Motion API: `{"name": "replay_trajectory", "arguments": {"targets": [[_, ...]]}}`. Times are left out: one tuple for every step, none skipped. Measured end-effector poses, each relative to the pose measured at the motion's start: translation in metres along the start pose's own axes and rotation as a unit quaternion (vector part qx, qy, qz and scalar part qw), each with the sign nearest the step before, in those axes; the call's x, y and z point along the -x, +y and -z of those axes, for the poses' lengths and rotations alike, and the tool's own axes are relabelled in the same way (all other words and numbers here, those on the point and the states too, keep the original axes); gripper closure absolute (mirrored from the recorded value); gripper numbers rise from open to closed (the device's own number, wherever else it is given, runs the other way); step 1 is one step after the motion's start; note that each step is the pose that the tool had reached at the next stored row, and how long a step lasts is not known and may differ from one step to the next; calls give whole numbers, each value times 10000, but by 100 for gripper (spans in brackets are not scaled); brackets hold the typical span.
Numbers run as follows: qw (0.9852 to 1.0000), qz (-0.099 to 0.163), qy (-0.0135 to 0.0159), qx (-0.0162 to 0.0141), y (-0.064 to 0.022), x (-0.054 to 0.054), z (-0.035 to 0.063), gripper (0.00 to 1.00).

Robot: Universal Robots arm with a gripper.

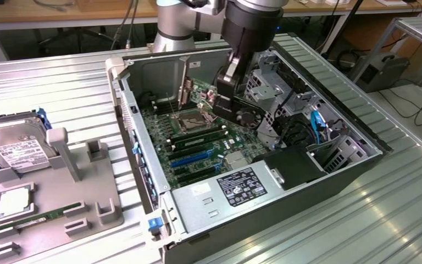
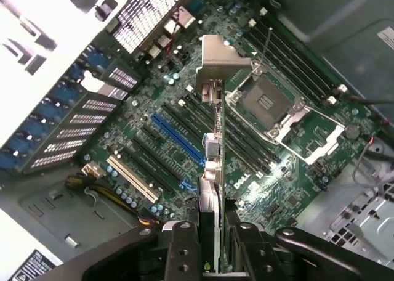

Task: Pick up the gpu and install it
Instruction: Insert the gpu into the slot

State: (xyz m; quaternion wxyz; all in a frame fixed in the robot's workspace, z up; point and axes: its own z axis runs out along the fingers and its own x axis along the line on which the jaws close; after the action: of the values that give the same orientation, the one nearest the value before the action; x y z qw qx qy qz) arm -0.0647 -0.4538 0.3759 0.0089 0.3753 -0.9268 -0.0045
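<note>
While it hung edge-on inside the open computer case (image 1: 134, 137), the gpu (image 1: 245, 114) sat clamped between the closed fingers of the end effector (image 2: 211, 235). Its silver bracket (image 2: 218, 62) was at the end away from the wrist, and it appeared not yet seated in any slot. Beneath it lay the motherboard (image 2: 154, 108), with the blue expansion slot (image 2: 178, 142) to one side and the empty CPU socket (image 2: 268, 99) to the other. The card looked light and stiff but fragile, so its plain top edge, away from fan and contacts, seemed the right place to grip. Outside the case, a hard drive (image 1: 13, 146) and a RAM stick (image 1: 39, 215) rested in a grey holder (image 1: 86, 192) on the table (image 1: 387, 220).
</note>
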Motion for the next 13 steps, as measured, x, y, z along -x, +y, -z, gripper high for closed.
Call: {"name": "replay_trajectory", "arguments": {"targets": [[10000, 88, 1, -1, 0, 0, -1, 74], [9998, 182, 2, -2, 0, 0, -2, 74], [9995, 313, 4, -4, 0, 0, -3, 74], [9992, 409, 6, -5, 0, 0, -4, 74], [9987, 501, 7, -6, 0, 0, -5, 74], [9983, 589, 9, -8, 0, 0, -5, 74], [9976, 692, 10, -9, 0, 0, -6, 74], [9970, 778, 12, -10, 0, 0, -7, 74], [9961, 885, 13, -11, 0, 1, -10, 74], [9952, 974, 15, -13, 0, 1, -13, 74], [9943, 1064, 17, -14, 0, 1, -16, 74], [9932, 1163, 17, -15, 0, 1, -20, 74], [9921, 1252, 19, -16, 0, 0, -23, 74]]}}
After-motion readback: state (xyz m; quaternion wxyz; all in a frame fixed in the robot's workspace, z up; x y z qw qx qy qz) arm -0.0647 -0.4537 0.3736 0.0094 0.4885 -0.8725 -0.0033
